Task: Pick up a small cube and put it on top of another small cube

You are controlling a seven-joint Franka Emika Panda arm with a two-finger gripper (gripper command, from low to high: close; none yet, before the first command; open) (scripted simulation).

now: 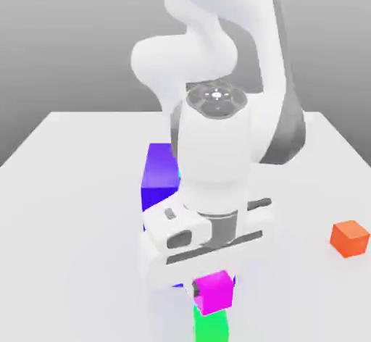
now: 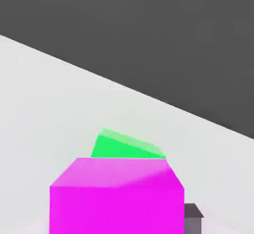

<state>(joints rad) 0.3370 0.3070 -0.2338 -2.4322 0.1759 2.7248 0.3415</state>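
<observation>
My gripper is at the near edge of the table, pointing down and shut on the small magenta cube. In the hand view the magenta cube sits between my fingers, and one dark fingertip shows against its side. The green cube stands lower, beneath the magenta one. Part of the green cube shows beyond the magenta cube's top face. The magenta cube is held clear of the table.
A big blue block stands behind my hand, with a sliver of cyan at its edge against the arm. An orange cube lies on the white table at the exterior view's right.
</observation>
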